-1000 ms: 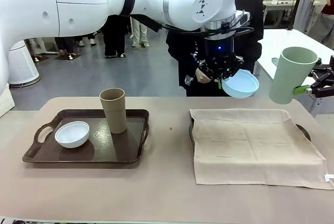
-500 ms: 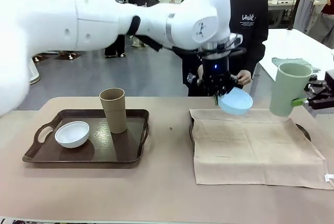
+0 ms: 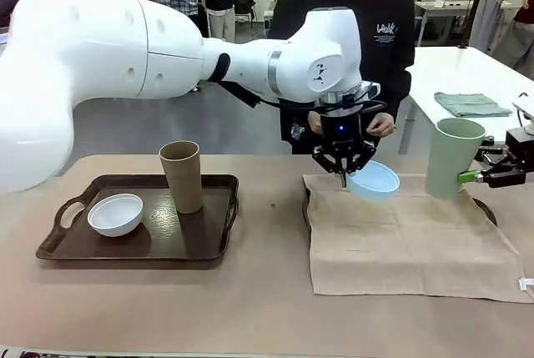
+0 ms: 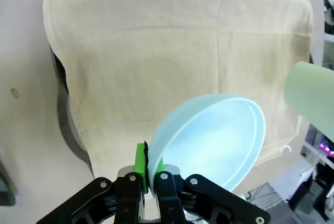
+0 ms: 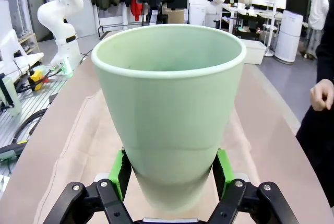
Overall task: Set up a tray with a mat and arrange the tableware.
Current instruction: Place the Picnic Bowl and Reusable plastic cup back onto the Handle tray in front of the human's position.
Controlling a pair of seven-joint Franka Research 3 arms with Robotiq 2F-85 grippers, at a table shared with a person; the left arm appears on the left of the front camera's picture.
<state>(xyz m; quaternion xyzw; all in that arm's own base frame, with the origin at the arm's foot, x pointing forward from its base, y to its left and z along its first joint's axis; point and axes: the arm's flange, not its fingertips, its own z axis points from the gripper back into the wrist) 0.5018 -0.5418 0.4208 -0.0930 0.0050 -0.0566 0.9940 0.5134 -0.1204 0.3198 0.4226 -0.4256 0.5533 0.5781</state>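
Note:
My left gripper [image 3: 343,176] is shut on the rim of a light blue bowl [image 3: 374,181] and holds it tilted just above the far left part of the beige mat [image 3: 409,233]. In the left wrist view the green pads [image 4: 140,159] pinch the light blue bowl's [image 4: 214,140] edge over the mat [image 4: 156,46]. My right gripper [image 3: 472,175] grips a pale green cup [image 3: 451,158] upright above the mat's far right corner; the pale green cup [image 5: 169,109] sits between the green pads [image 5: 120,172]. The mat covers a dark tray [image 3: 305,208].
A second dark tray [image 3: 213,241] at the left holds a white bowl [image 3: 116,214] and a tan-brown cup [image 3: 182,176]. A person in black [image 3: 367,32] stands at the far side, and a hand [image 5: 322,94] shows at the right of the right wrist view.
My left arm has lowered the blue bowl down and slightly left toward the mat. The right gripper has carried the green cup lower as well.

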